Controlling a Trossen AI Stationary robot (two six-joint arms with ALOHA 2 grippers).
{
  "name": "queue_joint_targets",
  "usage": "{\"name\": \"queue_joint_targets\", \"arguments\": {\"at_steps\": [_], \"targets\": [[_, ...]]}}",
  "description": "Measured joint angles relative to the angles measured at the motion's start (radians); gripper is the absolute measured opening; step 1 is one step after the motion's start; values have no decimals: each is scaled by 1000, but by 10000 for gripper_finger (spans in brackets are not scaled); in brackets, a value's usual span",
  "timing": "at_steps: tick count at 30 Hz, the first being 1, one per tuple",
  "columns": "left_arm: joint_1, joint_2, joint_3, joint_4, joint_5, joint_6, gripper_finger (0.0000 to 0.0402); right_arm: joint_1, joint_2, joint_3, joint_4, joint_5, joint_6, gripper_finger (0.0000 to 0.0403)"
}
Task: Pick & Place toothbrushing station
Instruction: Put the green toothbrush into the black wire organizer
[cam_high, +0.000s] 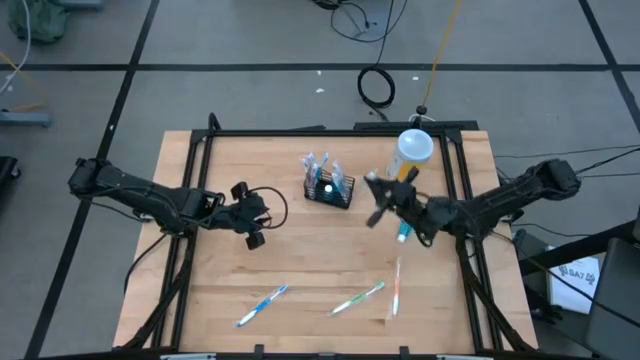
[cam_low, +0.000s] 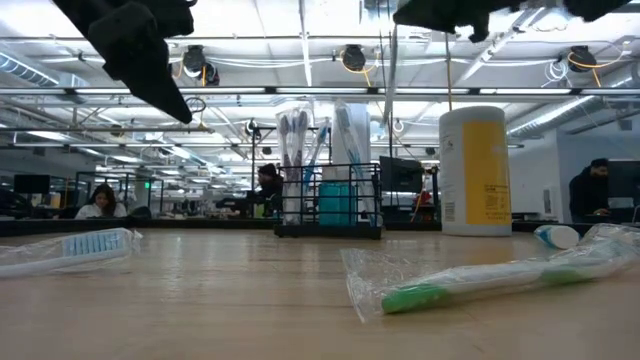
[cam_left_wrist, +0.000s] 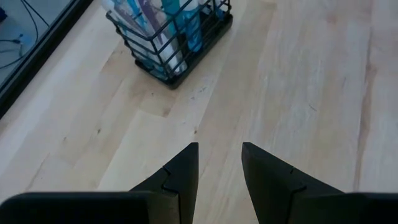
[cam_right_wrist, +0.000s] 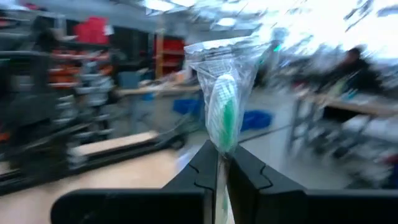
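Observation:
The black wire caddy (cam_high: 328, 186) stands on its base at the table's far middle, with wrapped toothbrushes upright in it; it also shows in the low view (cam_low: 330, 200) and the left wrist view (cam_left_wrist: 174, 37). My left gripper (cam_high: 254, 216) hovers left of the caddy, above the table, open and empty (cam_left_wrist: 220, 152). My right gripper (cam_high: 378, 200) is right of the caddy, above the table, shut on a toothbrush in a clear wrapper (cam_right_wrist: 222, 93). My right gripper pinches the wrapped toothbrush between its two fingers, a little below the green-and-white head (cam_right_wrist: 222, 146). The head end in its wrapper sticks out beyond the fingertips. The fingers point about level toward the table's left. The brush is lifted clear of the table.
A yellow bottle with a white lid (cam_high: 413, 150) stands close behind my right gripper. A small tube (cam_high: 404, 232) lies under the right arm. Three wrapped toothbrushes lie near the front edge: a blue one (cam_high: 262, 305), a green one (cam_high: 357, 298) and a reddish one (cam_high: 396, 285).

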Motion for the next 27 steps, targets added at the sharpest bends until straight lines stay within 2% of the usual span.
{"name": "queue_joint_targets", "arguments": {"at_steps": [2, 4, 8, 11, 18, 24, 27], "targets": [[0, 0, 0, 3, 0, 0, 129, -53, 29, 0, 69, -3, -72, 11], [0, 0, 0, 4, 0, 1, 129, -114, 55, 0, 95, -32, -67, 11], [0, 0, 0, 3, 1, 14, 129, -219, 119, 0, 78, -157, 44, 11], [0, 0, 0, 3, 1, 15, 129, -265, 164, 0, 62, -186, 121, 11], [0, 0, 0, 3, 2, 17, 129, -290, 221, 0, 71, -185, 164, 11], [0, 0, 0, 2, 2, 17, 129, -285, 178, 0, 131, -184, 162, 11], [0, 0, 0, 2, 2, 22, 129, -274, 154, 0, 90, -186, 184, 11]]}}
